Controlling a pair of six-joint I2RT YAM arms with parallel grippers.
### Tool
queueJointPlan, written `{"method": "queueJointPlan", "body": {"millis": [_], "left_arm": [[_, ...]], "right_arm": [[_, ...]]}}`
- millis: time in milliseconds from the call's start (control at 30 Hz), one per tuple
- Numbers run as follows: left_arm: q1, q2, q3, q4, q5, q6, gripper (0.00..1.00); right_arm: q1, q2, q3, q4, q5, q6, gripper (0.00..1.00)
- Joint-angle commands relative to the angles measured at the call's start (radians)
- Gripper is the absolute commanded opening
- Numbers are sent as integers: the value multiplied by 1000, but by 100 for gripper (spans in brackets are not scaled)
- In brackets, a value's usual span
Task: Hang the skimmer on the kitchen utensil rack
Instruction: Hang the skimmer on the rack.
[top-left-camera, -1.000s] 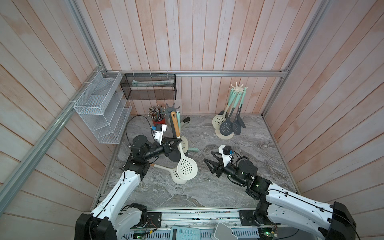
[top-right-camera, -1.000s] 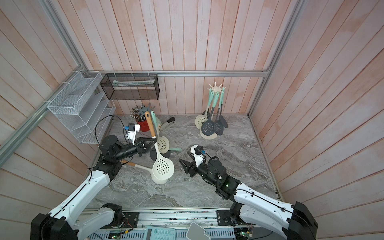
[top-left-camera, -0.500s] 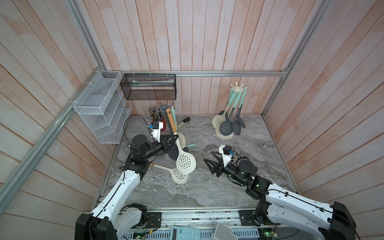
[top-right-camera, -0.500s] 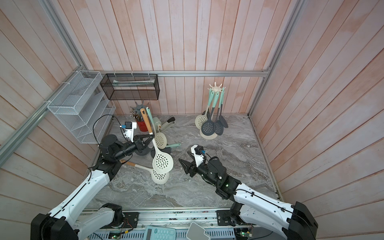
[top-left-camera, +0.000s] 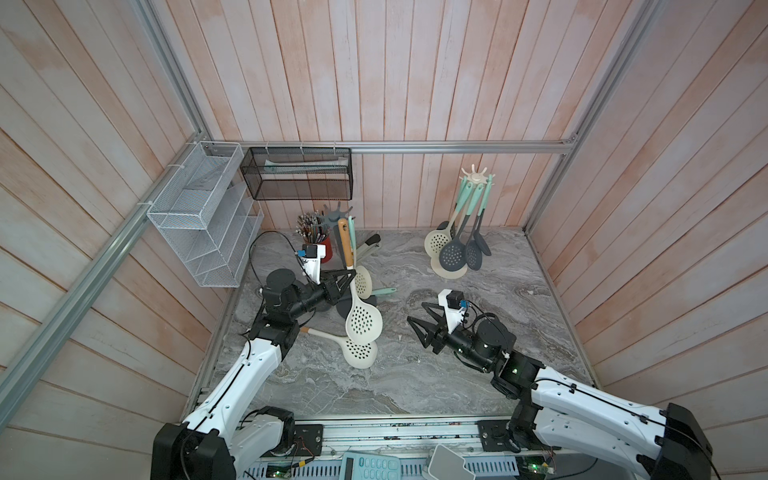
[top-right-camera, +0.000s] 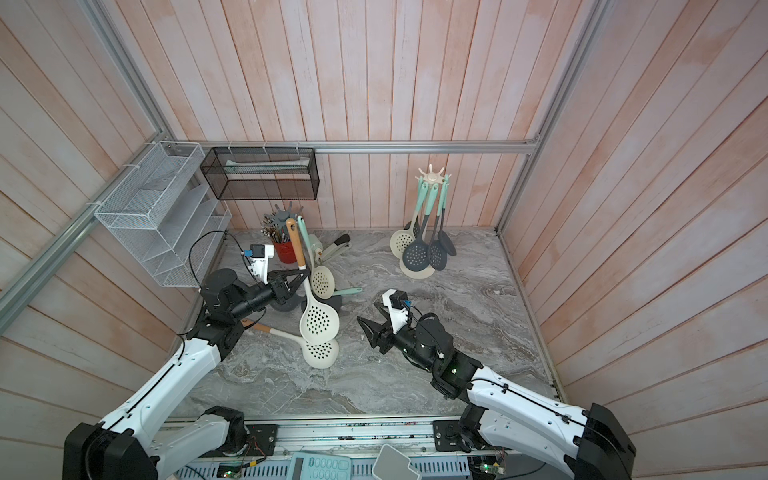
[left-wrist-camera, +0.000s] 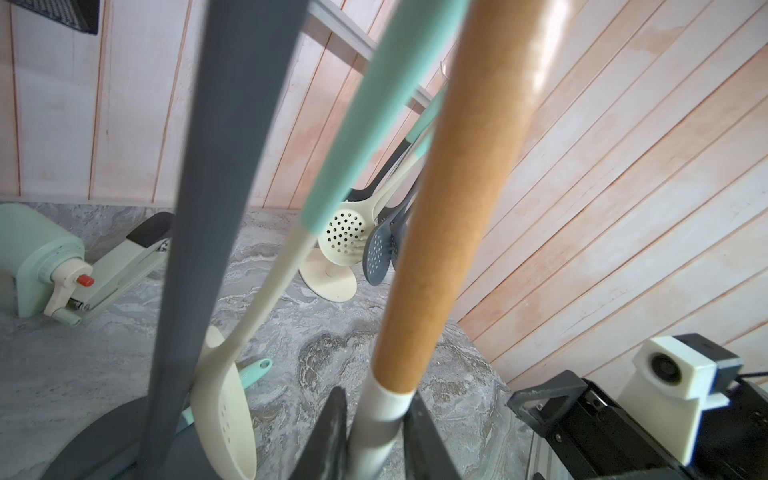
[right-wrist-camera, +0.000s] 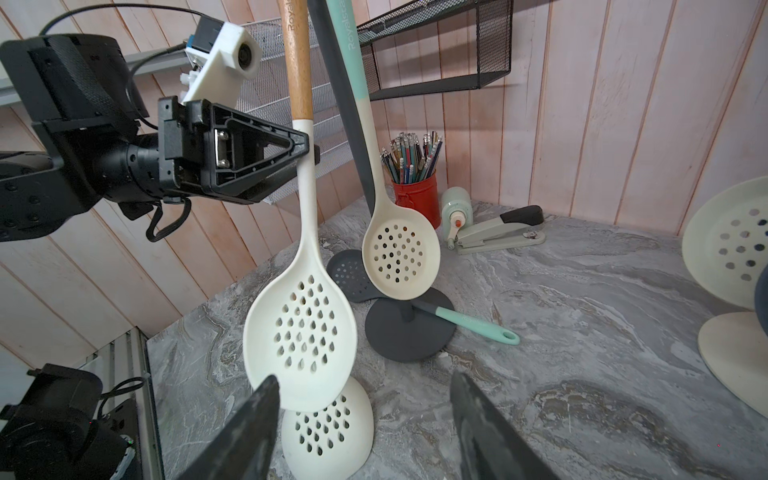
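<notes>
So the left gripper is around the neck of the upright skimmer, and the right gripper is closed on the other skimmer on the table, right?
No: the right gripper is open and empty; the other skimmer lies untouched on the table, as both top views show. The left gripper is around the neck of the upright skimmer.

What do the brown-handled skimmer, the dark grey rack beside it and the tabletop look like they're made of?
The skimmer has a handle that looks like varnished wood, brown with a soft sheen. Its head is smooth matte cream, probably silicone or plastic. The rack is matte dark grey, likely plastic. The tabletop looks like grey veined marble, possibly a print.
</notes>
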Motion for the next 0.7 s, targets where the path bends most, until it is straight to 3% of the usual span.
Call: {"method": "queueJointPlan", "body": {"millis": [0, 267, 667], "left_arm": [[-2, 18, -20, -83, -54, -23, 28], [-28, 37, -1, -96, -71, -2, 38], [-70, 13, 68, -231, -178, 68, 77]], "right_arm": [[6, -3, 7, 26, 4, 7, 66], [6, 6, 12, 30, 0, 6, 66], [6, 34, 15, 30, 5, 5, 69]]}}
